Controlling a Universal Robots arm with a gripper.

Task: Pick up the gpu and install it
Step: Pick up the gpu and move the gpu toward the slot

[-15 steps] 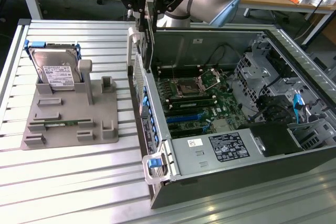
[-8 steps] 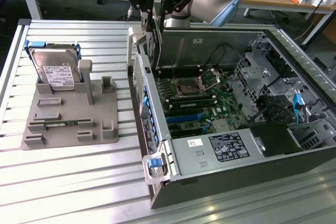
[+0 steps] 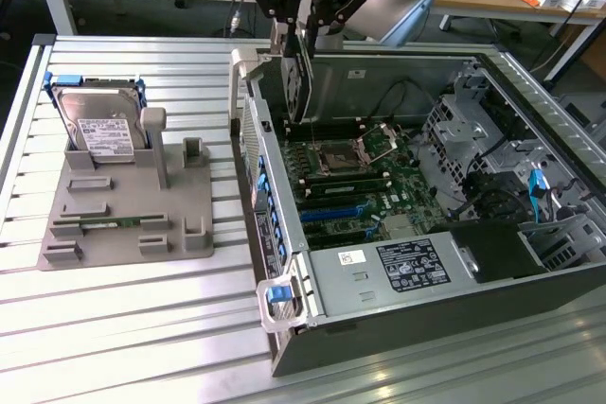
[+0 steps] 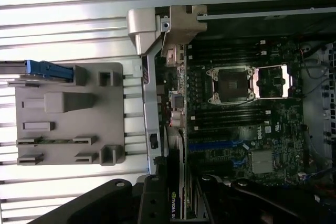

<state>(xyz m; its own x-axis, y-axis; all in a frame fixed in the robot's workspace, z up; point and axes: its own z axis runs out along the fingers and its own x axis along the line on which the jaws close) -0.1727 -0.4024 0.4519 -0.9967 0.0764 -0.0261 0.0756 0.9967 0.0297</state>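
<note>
The hand [image 3: 303, 37] is pinching the gpu [image 3: 299, 92] by its top edge, holding it upright over the computer case's [image 3: 379, 73] far left; it looks light, stiff and fragile.

Ext cam high oblique, wrist cam top-down, nearer, shared mobo [image 3: 379, 198]

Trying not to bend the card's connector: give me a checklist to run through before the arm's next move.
1. gpu held by the gripper: ok, upright in its grip.
2. gpu above the open case: ok.
3. gpu seated in a slot: not ok, it hangs above the motherboard.
4. Card edge lined up with a blue slot: cannot tell.
5. The blue slots free of other cards: ok.
6. hard drive out of the way: ok, on the grey holder outside the case.
</note>
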